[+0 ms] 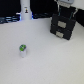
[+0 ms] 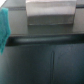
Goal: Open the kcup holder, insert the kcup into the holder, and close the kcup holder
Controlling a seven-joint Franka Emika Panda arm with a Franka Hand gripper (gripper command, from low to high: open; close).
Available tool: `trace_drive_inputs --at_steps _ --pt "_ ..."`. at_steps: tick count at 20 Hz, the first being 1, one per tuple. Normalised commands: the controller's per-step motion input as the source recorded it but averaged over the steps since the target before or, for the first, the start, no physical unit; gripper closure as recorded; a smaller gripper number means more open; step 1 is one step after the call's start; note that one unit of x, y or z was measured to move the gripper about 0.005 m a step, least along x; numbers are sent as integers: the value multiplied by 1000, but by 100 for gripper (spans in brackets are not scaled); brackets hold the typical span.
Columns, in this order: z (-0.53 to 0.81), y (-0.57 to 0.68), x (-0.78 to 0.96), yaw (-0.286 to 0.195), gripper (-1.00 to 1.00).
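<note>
White tabletop [image 1: 45, 60] fills most of the exterior view, pale and bare across its broad middle, and it carries everything else. Largest on it is the kcup holder [image 1: 63, 26], a black boxy unit with two stacked drawer fronts, each with a pale handle; both fronts sit flush with the body, so the drawers look closed. It stands directly under the pincer [image 1: 66, 10], which hangs just above its top edge at the end of the pale arm coming in from the upper edge of the picture. The picture is too blurred there to show the fingers, so I cannot tell whether the pincer is apart or together, nor whether it touches the holder.

Next in size is a tall white bottle-like post [image 1: 25, 12] with a dark mark, standing upright well away from the pincer, toward the exterior view's left, before a dark band at the back of the tabletop.

Smallest is the kcup [image 1: 22, 49], a tiny white pod with a green top, upright on the open tabletop, well apart from the pincer and from the holder, off to the exterior view's left and nearer the camera.

The wrist view is heavily blurred: a dark flat surface [image 2: 45, 60] with a lighter edge line, a grey blocky shape [image 2: 47, 12] and a teal patch [image 2: 4, 25] at one border; none can be named surely.
</note>
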Motion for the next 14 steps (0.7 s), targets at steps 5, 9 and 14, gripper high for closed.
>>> trace_drive_inputs --at_steps 5,9,14 --pt "-381 40 -343 -1 -100" --pt "-391 58 -394 -26 -100" --pt "-423 28 -406 -51 -100"
